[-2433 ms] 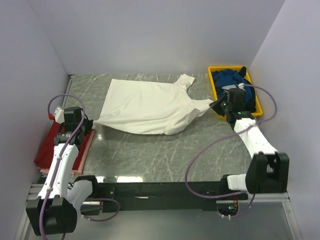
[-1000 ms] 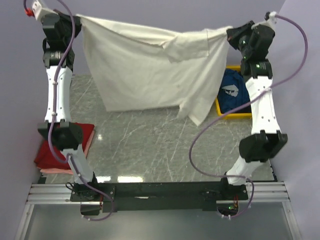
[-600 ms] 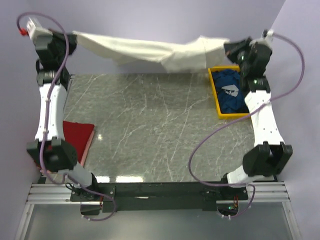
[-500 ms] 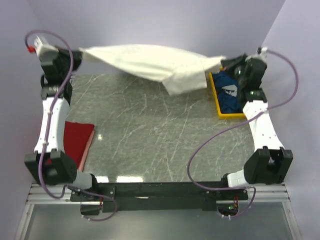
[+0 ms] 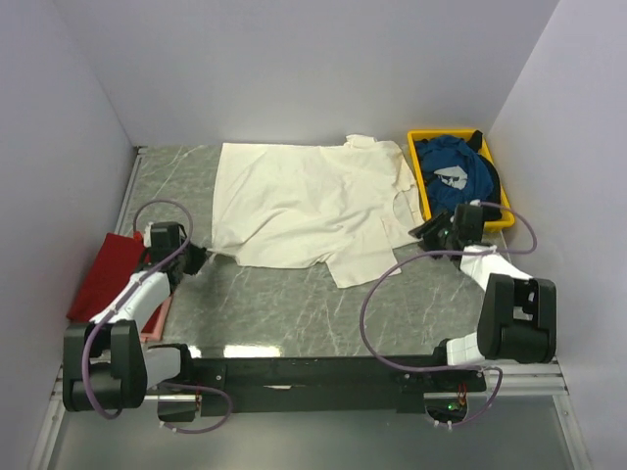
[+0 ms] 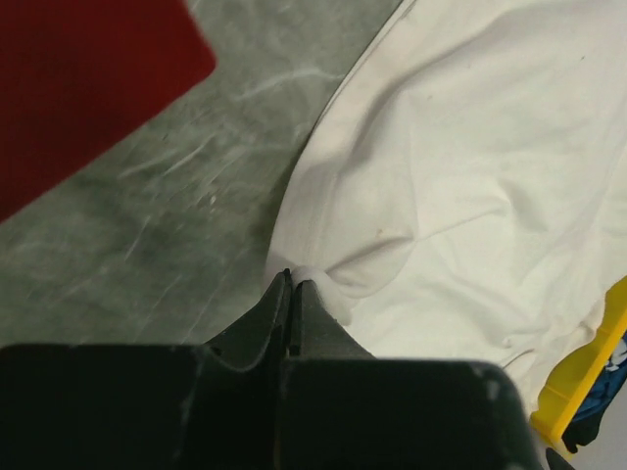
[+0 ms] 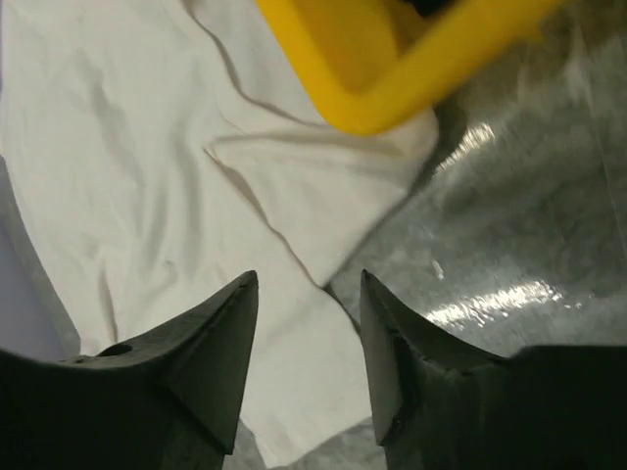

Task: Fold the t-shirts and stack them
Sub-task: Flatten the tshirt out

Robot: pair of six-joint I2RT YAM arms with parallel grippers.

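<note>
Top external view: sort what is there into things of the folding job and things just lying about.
Of the job:
- cream-white t-shirt, spread out
- dark red t-shirt, at the left edge
- blue t-shirt, bunched up

Just there:
- yellow tray, holding the blue t-shirt
- grey marbled table

left gripper (image 6: 292, 284) tight on the cream t-shirt (image 6: 470, 176) edge

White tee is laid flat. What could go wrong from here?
1. The left gripper is shut on a corner of the cream-white cloth t-shirt; retreating without opening would likely drag it askew.
2. Its sleeve lies at the corner of the yellow plastic tray, near the open right gripper; a regrasp there might catch the tray.
</note>
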